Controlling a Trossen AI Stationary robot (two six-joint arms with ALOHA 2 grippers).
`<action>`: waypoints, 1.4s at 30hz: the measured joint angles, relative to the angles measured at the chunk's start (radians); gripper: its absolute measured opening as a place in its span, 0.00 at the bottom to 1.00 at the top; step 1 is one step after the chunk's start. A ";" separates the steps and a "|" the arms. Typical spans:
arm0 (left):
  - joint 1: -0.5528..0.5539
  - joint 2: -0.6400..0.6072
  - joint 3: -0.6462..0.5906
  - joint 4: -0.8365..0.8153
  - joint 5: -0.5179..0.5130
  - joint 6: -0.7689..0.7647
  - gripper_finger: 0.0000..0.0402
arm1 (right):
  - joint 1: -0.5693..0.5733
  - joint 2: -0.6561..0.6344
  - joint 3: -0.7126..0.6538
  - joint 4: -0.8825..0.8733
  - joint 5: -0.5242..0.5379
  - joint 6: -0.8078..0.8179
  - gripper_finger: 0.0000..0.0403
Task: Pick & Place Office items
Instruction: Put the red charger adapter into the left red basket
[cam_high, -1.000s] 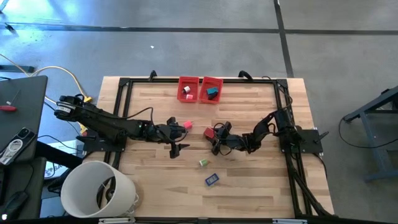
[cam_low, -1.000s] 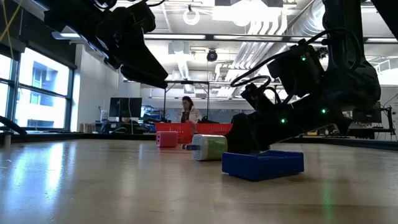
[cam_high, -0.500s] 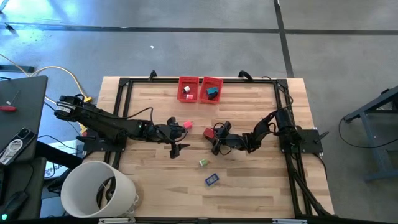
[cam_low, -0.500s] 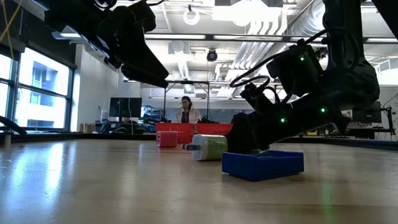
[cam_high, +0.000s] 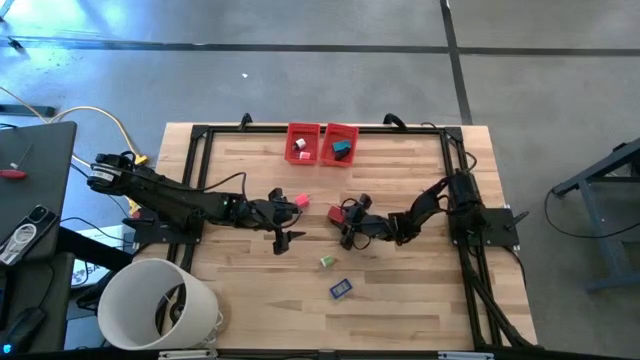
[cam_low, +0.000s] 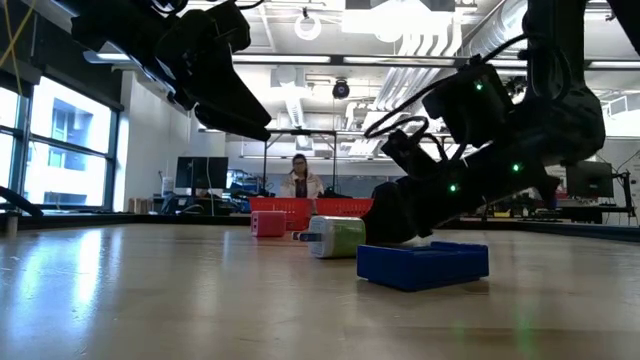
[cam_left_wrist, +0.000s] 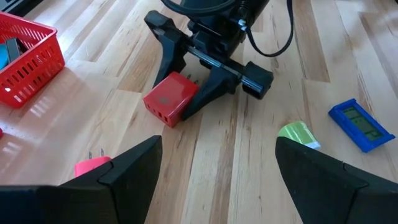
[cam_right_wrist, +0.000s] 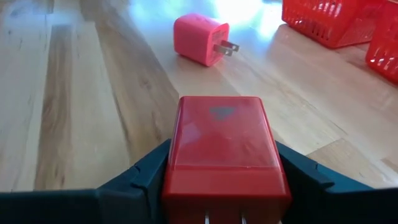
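The red plug block (cam_high: 334, 213) lies on the table's middle, between the fingers of my right gripper (cam_high: 342, 222), which reaches in low from the right and is shut on it. The right wrist view shows the block (cam_right_wrist: 224, 146) filling the gap. My left gripper (cam_high: 280, 228) hovers open left of it, above the table, with its fingers (cam_left_wrist: 134, 165) wide apart. A pink plug cube (cam_high: 300, 201) lies on its side past the block. A green piece (cam_high: 326, 262) and a dark blue piece (cam_high: 341, 289) lie nearer the table's near edge. My right gripper has the red block's two side faces (cam_right_wrist: 177, 155) pinched between its fingers (cam_right_wrist: 140, 174). The fingers come in nearly level from the table's right, close above the wood. The block (cam_left_wrist: 169, 99) sits flat on the table in the hold.
Two red bins (cam_high: 303, 143) (cam_high: 341, 143) stand at the far edge, holding small white, pink, black and teal pieces. A big white bucket (cam_high: 160, 305) stands off the near left corner. A black frame (cam_high: 455, 180) edges the table. A person (cam_low: 300, 178) shows far behind.
My right arm has shifted a little toward the table's left, its wrist rising slightly over the red block. The block, the other pieces and my left arm have stayed where they were.
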 joint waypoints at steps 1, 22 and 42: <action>0.000 0.000 0.000 0.000 0.000 0.000 0.75 | 0.001 -0.016 -0.001 -0.021 -0.001 -0.007 0.50; 0.000 0.000 -0.001 0.074 -0.021 0.000 0.75 | 0.051 -0.220 -0.005 -0.212 0.040 -0.050 0.50; 0.000 0.000 -0.001 0.158 -0.023 0.510 0.75 | 0.077 -0.403 -0.004 -0.225 0.032 -0.116 0.50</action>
